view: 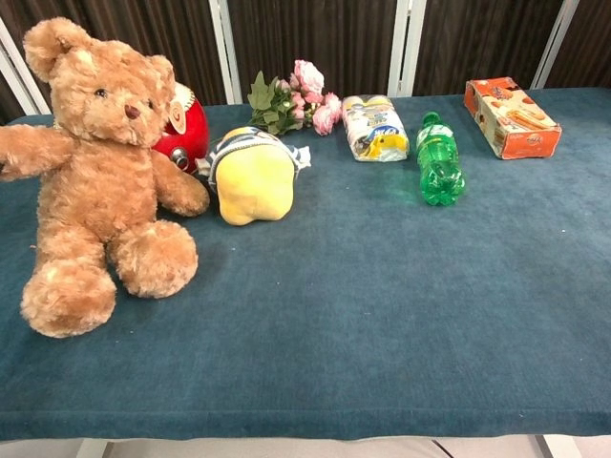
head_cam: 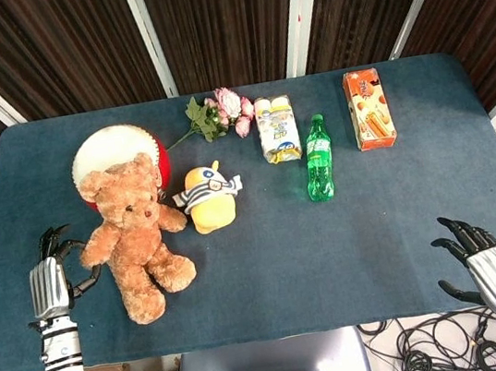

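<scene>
A brown teddy bear lies at the table's left, its head against a red and white drum. My left hand sits at the front left edge. Its fingers curl around the tip of the bear's outstretched paw, and it appears to pinch it. In the chest view the bear fills the left side, with its paw reaching the frame's edge; neither hand shows there. My right hand hangs off the front right corner of the table, fingers spread, holding nothing.
On the blue cloth table, right of the bear, lie a yellow plush toy, pink flowers, a yellow snack pack, a green bottle and an orange box. Cables lie on the floor below the right hand.
</scene>
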Controlling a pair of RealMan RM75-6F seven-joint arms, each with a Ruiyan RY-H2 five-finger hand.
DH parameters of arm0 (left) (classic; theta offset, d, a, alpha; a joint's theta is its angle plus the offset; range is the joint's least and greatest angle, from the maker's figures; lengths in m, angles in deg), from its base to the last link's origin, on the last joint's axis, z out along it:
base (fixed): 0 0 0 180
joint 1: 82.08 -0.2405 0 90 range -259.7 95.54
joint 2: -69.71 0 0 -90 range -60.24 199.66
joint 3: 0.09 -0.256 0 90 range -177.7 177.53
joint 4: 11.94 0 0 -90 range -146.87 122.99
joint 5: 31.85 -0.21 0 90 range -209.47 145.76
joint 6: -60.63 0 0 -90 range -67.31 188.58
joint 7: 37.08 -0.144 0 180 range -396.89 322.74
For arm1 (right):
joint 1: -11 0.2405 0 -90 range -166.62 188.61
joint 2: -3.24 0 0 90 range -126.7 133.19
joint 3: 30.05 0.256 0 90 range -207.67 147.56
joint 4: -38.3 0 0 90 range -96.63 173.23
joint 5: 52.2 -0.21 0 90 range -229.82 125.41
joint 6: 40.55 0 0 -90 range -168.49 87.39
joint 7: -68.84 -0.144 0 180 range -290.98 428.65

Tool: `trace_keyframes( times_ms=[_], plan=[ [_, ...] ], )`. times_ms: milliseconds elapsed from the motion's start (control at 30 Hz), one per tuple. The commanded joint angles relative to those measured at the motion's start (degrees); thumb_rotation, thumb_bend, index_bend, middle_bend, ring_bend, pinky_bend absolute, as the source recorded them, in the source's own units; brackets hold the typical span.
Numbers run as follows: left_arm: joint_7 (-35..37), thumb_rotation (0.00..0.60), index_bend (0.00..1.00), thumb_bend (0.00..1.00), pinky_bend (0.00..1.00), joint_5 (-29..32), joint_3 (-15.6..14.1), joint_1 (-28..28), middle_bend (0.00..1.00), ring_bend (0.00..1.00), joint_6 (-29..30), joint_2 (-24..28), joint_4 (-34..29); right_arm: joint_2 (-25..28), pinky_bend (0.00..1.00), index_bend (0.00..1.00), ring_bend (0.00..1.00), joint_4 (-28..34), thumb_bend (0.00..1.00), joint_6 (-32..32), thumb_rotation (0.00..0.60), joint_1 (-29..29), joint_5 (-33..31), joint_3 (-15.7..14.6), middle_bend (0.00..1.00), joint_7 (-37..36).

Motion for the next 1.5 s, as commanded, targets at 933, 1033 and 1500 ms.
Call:
trace_keyframes(
  times_ms=[933, 1033, 1500],
  plan=[
    [3.0, 0.6, 0.03, 0.33, 0.32, -18.8, -13.9, -6.6, 0.0, 0.0, -1.7, 19.8, -3.1, -0.1, 0.26, 0.33, 0.13, 0.5, 0.12, 0.2, 0.6, -0.6, -1.3, 0.8, 0.11, 0.6],
    [-2.2, 0.6, 0.06, 0.33, 0.29, -21.4, -15.4, -10.2, 0.0, 0.0, 4.8, 18.9, -0.7, -0.1, 0.26, 0.31, 0.13, 1.2, 0.12, 0.0, 0.6, -0.8, -2.2, 1.0, 0.11, 1.8],
    [-5.0, 0.6, 0.24, 0.31, 0.23, -24.3, -18.3, -13.6, 0.12, 0.05, 7.5, 20.2, -0.6, 1.2, 0.26, 0.2, 0.13, 5.4, 0.12, -2.0, 0.6, -1.8, -7.4, 1.8, 0.11, 9.0]
  ],
)
